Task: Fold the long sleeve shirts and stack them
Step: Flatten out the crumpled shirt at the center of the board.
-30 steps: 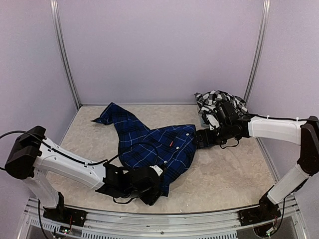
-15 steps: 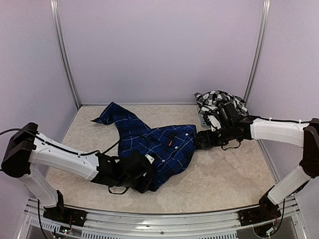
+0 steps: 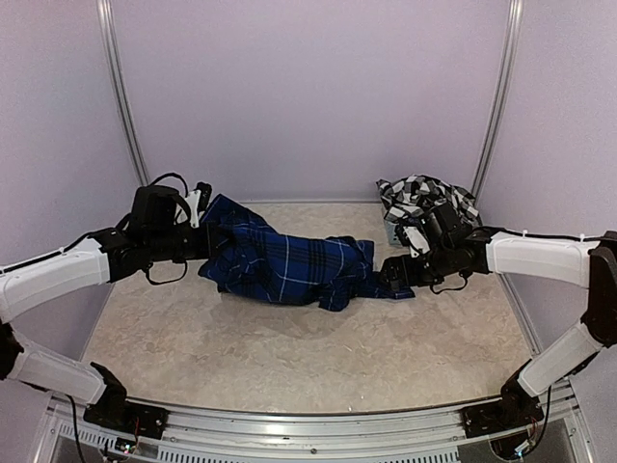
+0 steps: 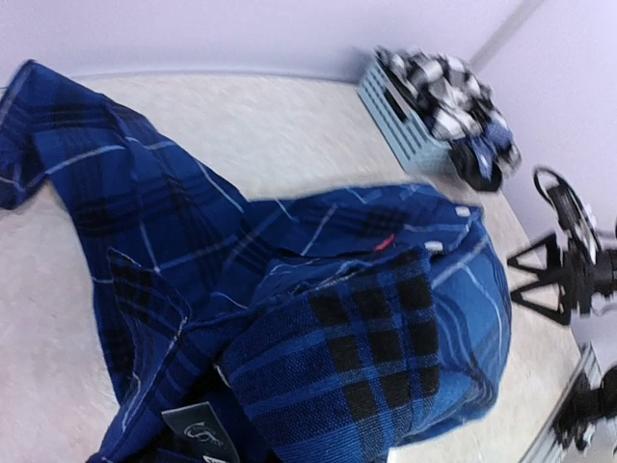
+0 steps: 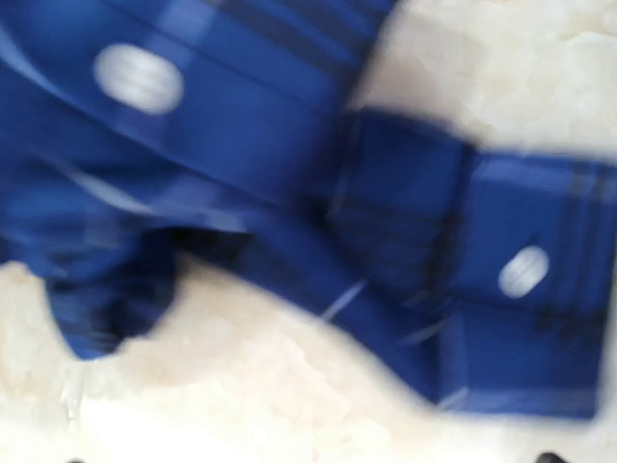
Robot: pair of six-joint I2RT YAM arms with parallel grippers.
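The navy blue plaid shirt (image 3: pixel 289 265) lies bunched in a long band across the middle of the table. My left gripper (image 3: pixel 204 241) is at its left end, shut on the cloth. In the left wrist view the shirt (image 4: pixel 193 241) drapes over the jaws and hides them. My right gripper (image 3: pixel 390 275) stands open at the shirt's right edge, low over the table. Its wrist view shows blurred blue cloth (image 5: pixel 241 125) with white buttons just ahead. The black-and-white checked shirt (image 3: pixel 424 193) sits heaped in the basket at the back right.
The grey-blue mesh basket (image 4: pixel 400 121) stands at the back right, just behind my right arm. Purple walls with metal posts (image 3: pixel 125 116) close in the back and both sides. Bare beige tabletop (image 3: pixel 289 357) stretches in front of the shirt.
My left gripper shut on the navy shirt's near hem and swung from the front to the back left. The shirt followed it into a bunched band. The right gripper barely moved.
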